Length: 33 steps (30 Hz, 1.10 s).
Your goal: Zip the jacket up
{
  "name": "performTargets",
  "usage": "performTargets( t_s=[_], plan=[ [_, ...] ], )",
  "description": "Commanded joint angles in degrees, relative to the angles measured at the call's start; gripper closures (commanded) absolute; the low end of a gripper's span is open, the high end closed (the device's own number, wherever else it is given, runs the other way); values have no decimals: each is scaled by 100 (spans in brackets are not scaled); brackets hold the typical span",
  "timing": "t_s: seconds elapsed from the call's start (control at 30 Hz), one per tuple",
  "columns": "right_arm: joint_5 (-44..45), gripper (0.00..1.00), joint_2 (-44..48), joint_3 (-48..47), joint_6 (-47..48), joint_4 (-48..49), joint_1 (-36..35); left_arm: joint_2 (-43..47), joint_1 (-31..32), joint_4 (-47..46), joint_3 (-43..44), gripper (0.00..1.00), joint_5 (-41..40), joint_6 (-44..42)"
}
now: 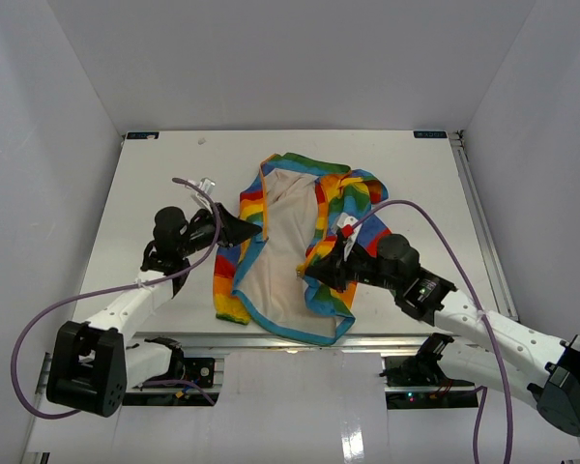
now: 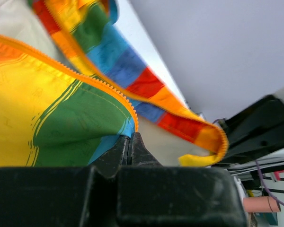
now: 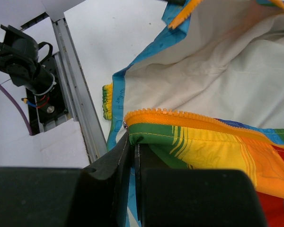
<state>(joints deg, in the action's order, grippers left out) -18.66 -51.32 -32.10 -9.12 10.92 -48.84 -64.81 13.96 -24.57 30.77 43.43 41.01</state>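
Left pincer [image 2: 131, 144] is pressed shut on the jacket [image 1: 288, 246] at one zipper edge; right pincer [image 3: 131, 142] pinches the bottom corner of the other zipper [image 3: 180, 115] edge; the jacket lies open, lining up, in the middle of the table [image 1: 164, 174], between my arms. I judge the two ends must meet next; I should keep both tapes taut, level and untwisted, drawing inward slowly.

L wrist: jacket [image 2: 61, 118] cropped top/left, far stripes blurry; left tool [image 2: 130, 142] tips behind hem.
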Motion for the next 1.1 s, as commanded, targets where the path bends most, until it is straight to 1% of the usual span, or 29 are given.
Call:
performTargets(
  t_s=[0.0,0.07,0.17,0.3,0.37,0.43,0.53,0.67,0.83,1.07],
  plan=[
    [-490,92,-44,-240,-169,652,6,105,125,-2469,-331,100,442,1096],
    [-644,92,-51,-270,-171,718,0,54,125,-2981,-496,100,542,1342],
    [-813,92,-123,-410,-134,694,2,-39,155,-4015,-814,100,571,1768],
    [-971,92,-325,-655,-88,481,-2,-517,162,-5585,-1131,100,925,2491],
    [-1014,92,-406,-752,-89,446,2,-697,172,-6116,-1160,100,1020,2767],
    [-1028,92,-464,-789,-125,446,7,-765,197,-6227,-1190,100,1035,2756],
    [-1017,92,-558,-871,-168,464,-1,-730,245,-6156,-1253,100,1029,2565],
    [-1147,92,-834,-964,-213,455,7,-342,335,-5972,-1415,100,913,2176],
    [-1248,92,-943,-965,-261,450,0,68,436,-5760,-1488,100,855,1791],
    [-1291,92,-933,-974,-461,560,7,21,573,-6228,-1662,100,938,1707]
  ],
)
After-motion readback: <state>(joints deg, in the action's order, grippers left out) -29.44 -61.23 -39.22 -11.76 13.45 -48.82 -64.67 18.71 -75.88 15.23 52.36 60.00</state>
